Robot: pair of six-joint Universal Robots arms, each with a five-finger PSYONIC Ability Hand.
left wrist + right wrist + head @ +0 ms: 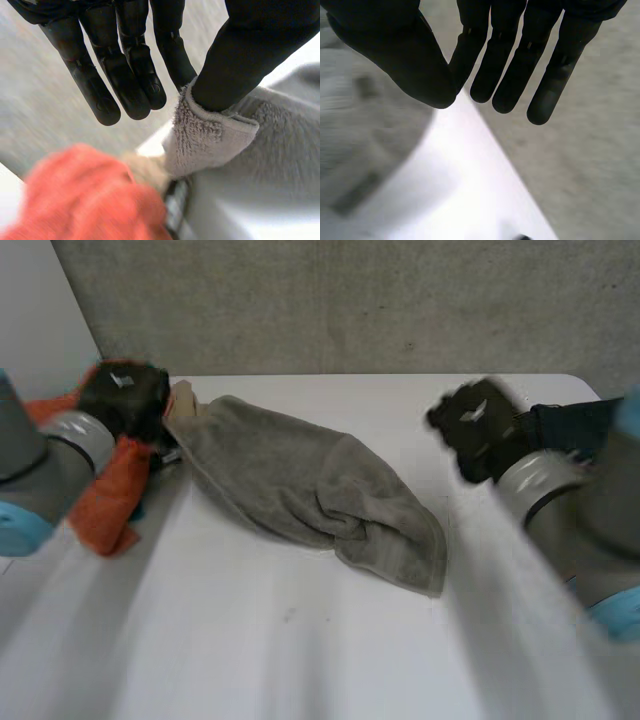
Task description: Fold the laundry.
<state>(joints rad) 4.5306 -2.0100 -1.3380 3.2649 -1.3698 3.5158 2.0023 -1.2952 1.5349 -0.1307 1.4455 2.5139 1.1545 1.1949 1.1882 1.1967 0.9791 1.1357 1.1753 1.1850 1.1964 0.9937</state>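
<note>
On my head feed the grey towel (310,490) lies bunched in a long heap on the white tabletop (300,660). It runs slantwise from the far left toward the middle, and its near end is folded over on itself.

The left hand (125,395) sits at the towel's far-left end. Through its wrist camera I see its fingers (125,85) straight and close together, with the thumb set opposite them. The towel's fluffy corner, doubled over, comes up between the thumb tip and the nearest finger and is nipped there (the other fingers touch nothing).

An orange cloth (110,495) lies just beside that corner, at the tabletop's left edge and partly under the left arm. Between it and the towel there is something tan (181,400), too blurred for me to name.

The right hand (475,425) hangs over the right side of the tabletop, apart from the towel. In its own wrist camera the fingers are straight and slightly spread with the thumb out to the side. They hold nothing, and bare tabletop lies beneath them.

A dark blue cloth (575,420) lies just behind that hand, at the far right edge. A grey wall (350,300) stands behind the tabletop.
</note>
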